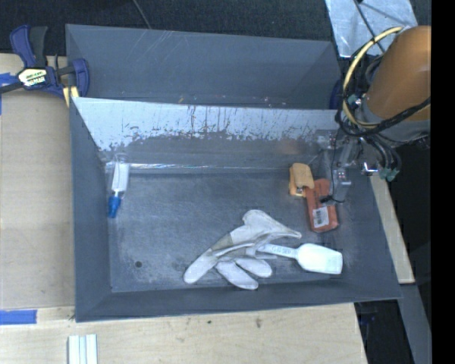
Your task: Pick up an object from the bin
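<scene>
Red-brown packet (321, 211): a flat oblong thing with a pale label on its lower half; it lies on the bin floor close to the right wall, its long side running roughly up and down the view, slightly tilted

Gripper (338, 182): low in the bin by the right wall, just at the upper right end of the red-brown packet; whether it touches the packet cannot be told; whether it is spread or pressed together cannot be told either

Tan block (301, 179): small, rounded and upright; just left of the gripper and just above the packet's upper end, so near it that touching or apart is unclear

White spatula (312, 258): below the packet and near it but apart; its broad blade points right and its handle runs left into the glove

White glove (239, 255): limp and crumpled, spread across the lower middle of the floor; one end reaches up towards the packet without meeting it, and the spatula's handle lies across it

Small tube (117, 189): clear with a blue end; it lies alone at the far left of the floor against the left wall, well apart from everything else

Bin (212, 74): grey metal with sloping walls; the back wall is scratched and streaked with rust-brown marks

Arm: an orange cover (400, 67) at the upper right, with yellow and black cables (356, 74) looped beside it, above the bin's right rim
</scene>
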`<state>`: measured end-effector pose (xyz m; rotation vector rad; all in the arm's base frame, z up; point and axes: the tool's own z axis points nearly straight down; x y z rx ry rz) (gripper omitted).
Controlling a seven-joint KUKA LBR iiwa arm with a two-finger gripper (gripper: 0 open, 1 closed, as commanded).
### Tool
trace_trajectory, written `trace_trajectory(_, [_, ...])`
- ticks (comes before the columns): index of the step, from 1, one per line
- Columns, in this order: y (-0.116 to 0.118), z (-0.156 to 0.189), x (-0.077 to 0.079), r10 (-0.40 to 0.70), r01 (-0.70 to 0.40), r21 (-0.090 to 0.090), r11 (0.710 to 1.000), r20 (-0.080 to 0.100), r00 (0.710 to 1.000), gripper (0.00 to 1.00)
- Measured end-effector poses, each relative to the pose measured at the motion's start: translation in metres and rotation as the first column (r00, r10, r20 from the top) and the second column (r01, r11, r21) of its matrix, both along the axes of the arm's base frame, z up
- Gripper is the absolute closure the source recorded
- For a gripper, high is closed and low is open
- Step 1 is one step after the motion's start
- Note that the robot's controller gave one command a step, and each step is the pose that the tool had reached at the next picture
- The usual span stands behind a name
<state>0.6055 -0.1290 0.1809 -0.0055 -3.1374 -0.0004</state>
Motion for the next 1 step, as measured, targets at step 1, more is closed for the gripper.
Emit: trace_trajectory(1, [0.0005, 0.0052, 0.0016, 0.002, -0.002, -0.001, 1.000, 0.008, 1.000, 0.00])
